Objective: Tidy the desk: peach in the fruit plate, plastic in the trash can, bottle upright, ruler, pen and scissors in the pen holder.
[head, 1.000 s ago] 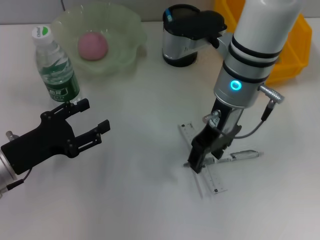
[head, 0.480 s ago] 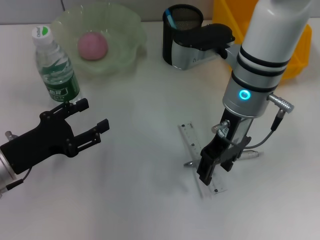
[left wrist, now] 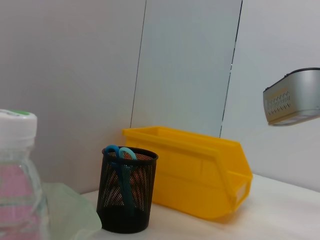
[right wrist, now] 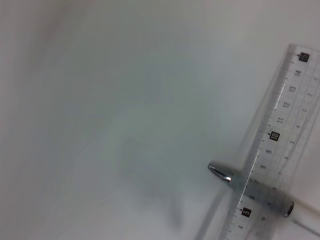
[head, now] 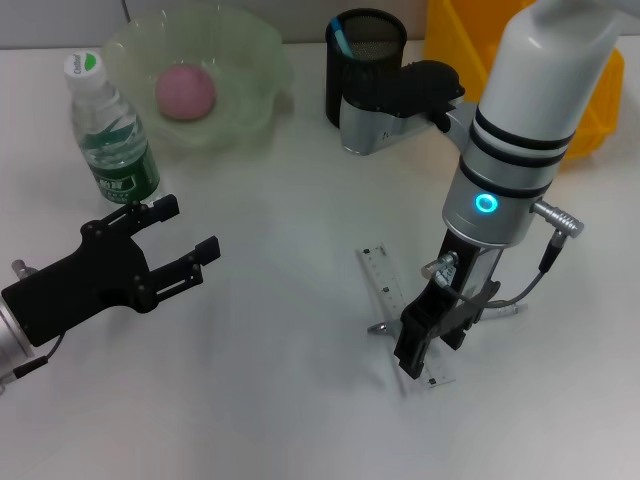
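Note:
The transparent ruler (head: pixel 383 277) lies on the white desk (head: pixel 280 380) with the silver pen (head: pixel 506 311) crossed with it. My right gripper (head: pixel 428 345) hangs open just above where they cross. The right wrist view shows the ruler (right wrist: pixel 272 160) and the pen's tip (right wrist: pixel 220 171). The peach (head: pixel 185 92) sits in the green fruit plate (head: pixel 255 60). The bottle (head: pixel 110 135) stands upright. The blue scissors (left wrist: pixel 120 167) stand in the black pen holder (head: pixel 367 40). My left gripper (head: pixel 170 245) is open and empty, in front of the bottle.
The yellow trash can (head: pixel 598 95) stands at the back right, behind my right arm; it also shows in the left wrist view (left wrist: pixel 200 172) beside the pen holder (left wrist: pixel 125 200). My right arm's wrist covers part of the pen holder in the head view.
My right gripper has moved a little toward the desk's front and right, from the pen's tip to over the ruler's near half. The left arm has not moved.

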Motion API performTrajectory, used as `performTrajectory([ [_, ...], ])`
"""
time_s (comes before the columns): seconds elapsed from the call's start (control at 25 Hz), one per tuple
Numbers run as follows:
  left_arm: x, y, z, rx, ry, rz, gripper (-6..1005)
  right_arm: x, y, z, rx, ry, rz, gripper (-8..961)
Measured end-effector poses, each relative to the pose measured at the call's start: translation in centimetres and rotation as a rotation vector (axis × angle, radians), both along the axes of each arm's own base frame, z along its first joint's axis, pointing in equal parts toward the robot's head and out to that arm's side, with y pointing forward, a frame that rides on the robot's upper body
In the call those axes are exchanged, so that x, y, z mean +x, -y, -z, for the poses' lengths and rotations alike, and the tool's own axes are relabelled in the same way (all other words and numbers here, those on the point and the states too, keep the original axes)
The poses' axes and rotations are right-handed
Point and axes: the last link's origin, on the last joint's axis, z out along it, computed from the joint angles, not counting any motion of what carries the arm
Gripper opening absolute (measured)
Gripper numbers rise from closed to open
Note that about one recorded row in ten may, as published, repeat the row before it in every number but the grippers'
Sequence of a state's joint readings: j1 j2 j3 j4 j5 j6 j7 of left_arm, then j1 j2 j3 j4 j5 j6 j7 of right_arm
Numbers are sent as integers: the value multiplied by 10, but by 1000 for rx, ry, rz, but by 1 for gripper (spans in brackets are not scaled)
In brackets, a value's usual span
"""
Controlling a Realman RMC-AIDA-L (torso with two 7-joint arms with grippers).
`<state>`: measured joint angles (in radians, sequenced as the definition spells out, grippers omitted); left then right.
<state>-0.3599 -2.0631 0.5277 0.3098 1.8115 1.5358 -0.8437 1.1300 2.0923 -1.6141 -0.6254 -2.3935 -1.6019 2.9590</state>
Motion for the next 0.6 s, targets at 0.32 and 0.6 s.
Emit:
performTrajectory([
  [0.32,1,-1,0,-1,3,6,784,0,-1,1,9,-1,-11,637],
  [0.6,2,-1,0,-3,6,3,784,-1,2,6,-9,-4,-26,636],
])
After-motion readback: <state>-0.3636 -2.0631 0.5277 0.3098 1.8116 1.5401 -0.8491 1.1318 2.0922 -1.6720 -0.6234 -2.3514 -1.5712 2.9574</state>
